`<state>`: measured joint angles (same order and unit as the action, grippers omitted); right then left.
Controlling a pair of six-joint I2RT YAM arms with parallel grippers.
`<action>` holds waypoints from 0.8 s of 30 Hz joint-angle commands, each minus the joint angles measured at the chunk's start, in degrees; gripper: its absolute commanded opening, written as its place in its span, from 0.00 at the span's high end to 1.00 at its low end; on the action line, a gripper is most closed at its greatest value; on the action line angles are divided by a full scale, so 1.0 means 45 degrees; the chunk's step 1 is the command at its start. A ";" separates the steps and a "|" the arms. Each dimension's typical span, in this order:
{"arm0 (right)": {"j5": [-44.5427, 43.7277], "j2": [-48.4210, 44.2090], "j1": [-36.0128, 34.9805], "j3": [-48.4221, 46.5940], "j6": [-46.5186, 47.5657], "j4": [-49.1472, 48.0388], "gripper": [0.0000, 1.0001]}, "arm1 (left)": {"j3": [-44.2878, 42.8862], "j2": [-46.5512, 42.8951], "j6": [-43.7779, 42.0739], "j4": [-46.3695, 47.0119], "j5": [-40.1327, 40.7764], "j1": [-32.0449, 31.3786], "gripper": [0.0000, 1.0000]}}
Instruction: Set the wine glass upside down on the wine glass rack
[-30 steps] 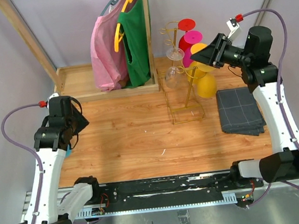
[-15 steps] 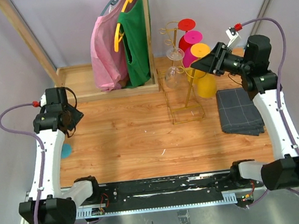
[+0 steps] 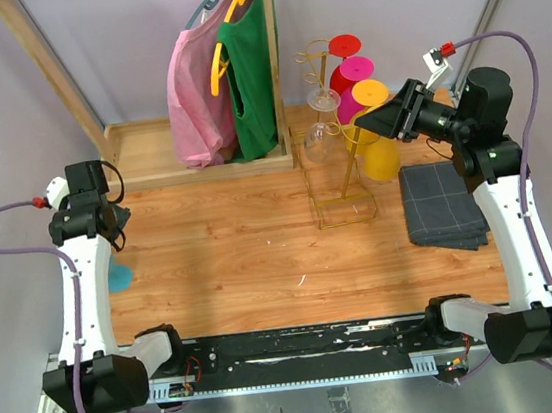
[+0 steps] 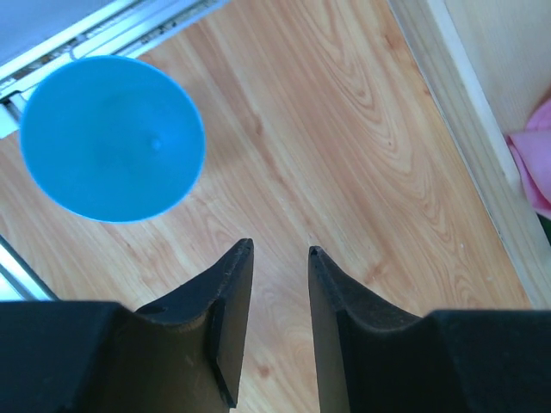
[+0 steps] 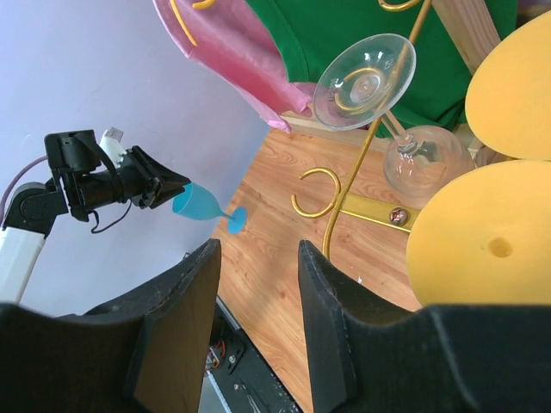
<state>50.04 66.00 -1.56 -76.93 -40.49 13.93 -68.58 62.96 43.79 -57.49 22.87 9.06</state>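
Observation:
The blue wine glass [image 3: 119, 278] stands on its foot at the table's left edge, its rim facing up in the left wrist view [image 4: 112, 138]; the right wrist view shows it small and far off [image 5: 202, 206]. My left gripper [image 3: 115, 220] hangs open and empty a little behind it [image 4: 280, 249], not touching. The gold wire wine glass rack [image 3: 341, 173] stands right of centre, with a clear glass [image 5: 366, 82] hung upside down on it. My right gripper [image 3: 364, 121] is open and empty, high beside the rack's right arms [image 5: 258, 245].
Red, magenta and yellow glasses [image 3: 368, 91] hang on the rack's right side. A folded grey cloth [image 3: 444, 204] lies at the right. A wooden clothes rack [image 3: 163, 145] with pink and green garments stands at the back.
My left arm has swung left, and the blue glass is still partly hidden. My right gripper has shifted slightly. Both grippers stay open.

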 commanded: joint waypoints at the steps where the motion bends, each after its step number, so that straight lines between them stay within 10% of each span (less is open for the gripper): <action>1: 0.0403 -0.0110 0.0113 0.0230 -0.0162 -0.0428 0.57 | 0.0078 0.0029 0.0392 0.0010 0.1137 0.0576 0.64; 24: 0.0598 -0.0175 0.0074 0.0317 -0.0153 -0.0421 0.57 | 0.1547 0.0822 -0.0498 0.1319 0.2550 0.1356 0.64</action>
<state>51.46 66.00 -1.58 -76.18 -41.17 13.54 -62.52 66.50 42.24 -53.65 31.03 14.57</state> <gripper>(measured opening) 0.433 0.359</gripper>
